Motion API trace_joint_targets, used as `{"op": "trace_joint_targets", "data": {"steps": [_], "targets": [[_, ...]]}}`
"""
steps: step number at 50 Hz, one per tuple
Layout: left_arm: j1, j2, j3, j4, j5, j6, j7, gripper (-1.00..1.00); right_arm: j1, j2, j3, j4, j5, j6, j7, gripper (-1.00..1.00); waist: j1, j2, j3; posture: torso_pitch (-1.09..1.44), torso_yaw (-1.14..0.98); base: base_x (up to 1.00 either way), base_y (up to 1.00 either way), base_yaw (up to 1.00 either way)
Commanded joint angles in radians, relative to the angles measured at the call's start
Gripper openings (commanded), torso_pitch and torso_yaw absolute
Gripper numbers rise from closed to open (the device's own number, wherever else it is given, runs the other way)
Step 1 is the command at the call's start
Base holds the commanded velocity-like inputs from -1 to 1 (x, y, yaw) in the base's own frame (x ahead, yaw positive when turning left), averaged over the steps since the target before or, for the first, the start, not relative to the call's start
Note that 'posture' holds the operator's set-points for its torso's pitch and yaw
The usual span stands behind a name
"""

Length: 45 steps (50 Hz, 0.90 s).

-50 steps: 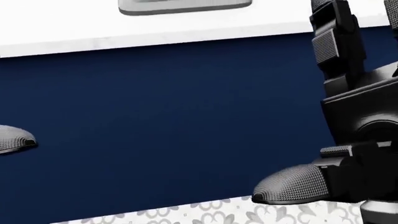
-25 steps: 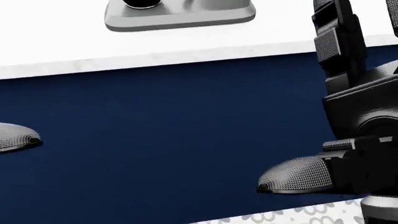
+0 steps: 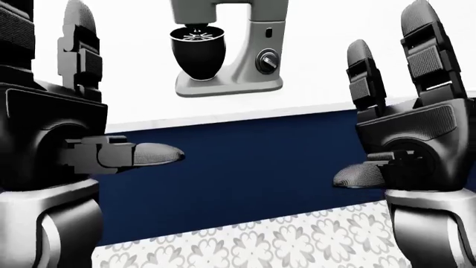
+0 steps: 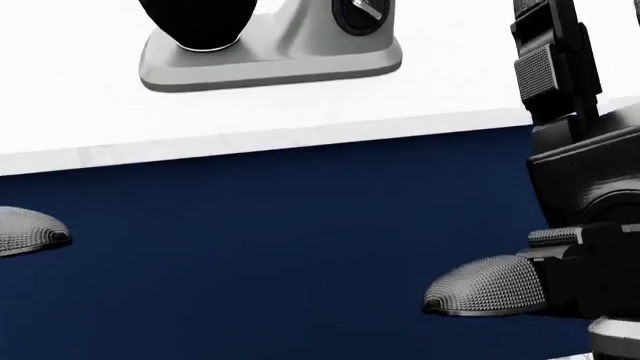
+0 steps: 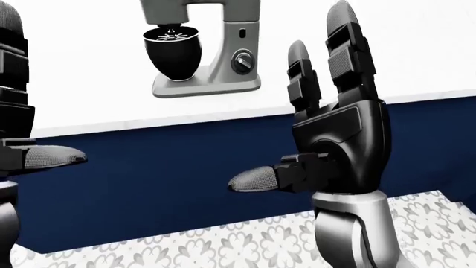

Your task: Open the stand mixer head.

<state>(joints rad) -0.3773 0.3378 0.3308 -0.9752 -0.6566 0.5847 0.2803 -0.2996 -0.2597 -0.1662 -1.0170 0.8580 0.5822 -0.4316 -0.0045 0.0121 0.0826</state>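
Note:
A grey stand mixer [image 3: 249, 53] with a black bowl [image 3: 197, 53] and a round dial [image 3: 266, 58] stands on the white counter [image 3: 335, 72] at the top of the left-eye view; its head is down over the bowl, with the whisk inside. Both hands are raised well below and short of it. My left hand [image 3: 82, 100] is open at the left, fingers upright, thumb pointing right. My right hand [image 5: 327, 111] is open too, fingers up, thumb pointing left. Neither touches the mixer. The head view shows only the mixer's base [image 4: 270, 64], dial and the lower part of its bowl.
The counter has a dark blue cabinet face [image 3: 253, 167] below its white edge. A patterned tile floor [image 3: 283, 240] lies at the bottom of the eye views. The wall behind the mixer is plain white.
The head view has shifted: the mixer base and counter edge slid down into the picture, and the floor strip at the bottom dropped out. The hands hold nearly the same place.

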Motion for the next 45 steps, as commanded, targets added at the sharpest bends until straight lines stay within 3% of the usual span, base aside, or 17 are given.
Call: {"op": "trace_joint_targets", "data": {"steps": [1, 2, 7, 8, 9, 13, 15, 19, 24, 25, 27, 28, 34, 36, 43, 44, 45], "targets": [[-0.024, 0.011, 0.014, -0.027, 0.002, -0.03, 0.0, 1.0, -0.023, -0.009, -0.002, -0.03, -0.01, -0.031, 0.005, 1.0, -0.001, -0.002, 0.017, 0.0, 0.0, 0.0, 0.0, 0.0], [-0.025, 0.012, 0.015, -0.027, 0.001, -0.03, 0.0, 1.0, -0.023, -0.009, -0.001, -0.03, -0.015, -0.03, 0.008, 1.0, -0.001, -0.002, -0.053, 0.0, 0.0, 0.0, 0.0, 0.0], [-0.026, 0.013, 0.016, -0.028, 0.0, -0.029, 0.002, 1.0, -0.024, -0.011, -0.004, -0.03, -0.01, -0.036, 0.015, 1.0, 0.001, 0.001, -0.08, 0.0, 0.0, 0.15, 0.0, 0.0], [-0.025, 0.012, 0.014, -0.027, 0.002, -0.031, 0.001, 1.0, -0.022, -0.009, -0.002, -0.03, -0.017, -0.038, 0.017, 1.0, 0.001, 0.001, 0.001, 0.0, 0.0, 0.94, 0.0, 0.0], [-0.025, 0.012, 0.014, -0.028, 0.001, -0.03, 0.002, 1.0, -0.02, -0.011, 0.005, -0.03, -0.032, -0.029, 0.02, 1.0, 0.002, -0.008, 0.022, 0.0, 0.0, 0.6, 0.0, 0.0], [-0.025, 0.012, 0.013, -0.027, 0.002, -0.031, 0.001, 1.0, -0.023, -0.006, -0.001, -0.03, -0.023, -0.041, 0.026, 1.0, 0.009, -0.023, -0.071, 0.0, 0.0, 0.17, 0.0, 0.0], [-0.026, 0.012, 0.014, -0.026, 0.002, -0.031, 0.001, 1.0, -0.022, -0.002, -0.001, -0.03, -0.028, -0.037, 0.025, 1.0, 0.0, -0.019, 0.028, 0.0, 0.0, 1.0, 0.0, 0.0], [-0.023, 0.009, 0.012, -0.024, 0.005, -0.033, -0.001, 1.0, -0.019, 0.009, 0.009, -0.03, -0.058, -0.019, 0.033, 1.0, -0.002, -0.037, -0.033, 0.0, 0.0, 0.25, 0.0, 0.0], [-0.026, 0.008, 0.009, -0.026, 0.006, -0.03, 0.0, 1.0, -0.028, 0.003, -0.004, -0.03, -0.036, -0.024, 0.027, 1.0, 0.003, 0.004, -0.058, 0.0, 0.0, 0.2, 0.0, 0.0], [-0.026, 0.008, 0.01, -0.025, 0.006, -0.031, -0.001, 1.0, -0.029, 0.005, -0.003, -0.03, -0.037, -0.035, 0.025, 1.0, 0.011, -0.005, 0.014, 0.0, 0.0, 1.0, 0.0, 0.0], [-0.026, 0.008, 0.011, -0.024, 0.007, -0.031, -0.001, 1.0, -0.03, 0.01, -0.004, -0.03, -0.052, -0.013, 0.018, 1.0, 0.021, -0.005, 0.039, 0.0, 0.0, 0.5, 0.0, 0.0], [-0.026, 0.009, 0.011, -0.026, 0.007, -0.031, -0.001, 1.0, -0.029, 0.01, -0.001, -0.03, -0.059, -0.015, 0.023, 1.0, 0.012, -0.002, -0.023, 0.0, 0.0, 0.0, 0.0, 0.0], [-0.026, 0.01, 0.012, -0.026, 0.006, -0.03, 0.0, 1.0, -0.027, 0.012, -0.011, -0.03, -0.036, -0.016, 0.025, 1.0, 0.011, -0.026, -0.06, 0.0, 0.0, 0.04, 0.0, 0.0], [-0.025, 0.009, 0.011, -0.024, 0.008, -0.032, -0.002, 1.0, -0.022, 0.007, -0.004, -0.03, -0.047, -0.018, 0.03, 1.0, 0.007, -0.022, 0.022, 0.0, 0.0, 0.94, 0.0, 0.0], [-0.026, 0.007, 0.009, -0.024, 0.01, -0.031, -0.004, 1.0, -0.019, 0.006, -0.001, -0.03, -0.045, -0.026, 0.039, 1.0, -0.012, 0.014, -0.078, 0.0, 0.0, 0.18, 0.0, 0.0], [-0.024, 0.006, 0.008, -0.022, 0.014, -0.034, -0.006, 1.0, -0.016, 0.004, 0.001, -0.03, -0.048, -0.027, 0.042, 1.0, 0.001, -0.005, 0.007, 0.0, 0.0, 1.0, 0.0, 0.0], [-0.022, 0.004, 0.007, -0.021, 0.017, -0.035, -0.008, 1.0, -0.012, 0.006, 0.007, -0.03, -0.069, -0.018, 0.045, 1.0, -0.001, 0.004, 0.03, 0.0, 0.0, 1.0, 0.0, 0.0]]}}
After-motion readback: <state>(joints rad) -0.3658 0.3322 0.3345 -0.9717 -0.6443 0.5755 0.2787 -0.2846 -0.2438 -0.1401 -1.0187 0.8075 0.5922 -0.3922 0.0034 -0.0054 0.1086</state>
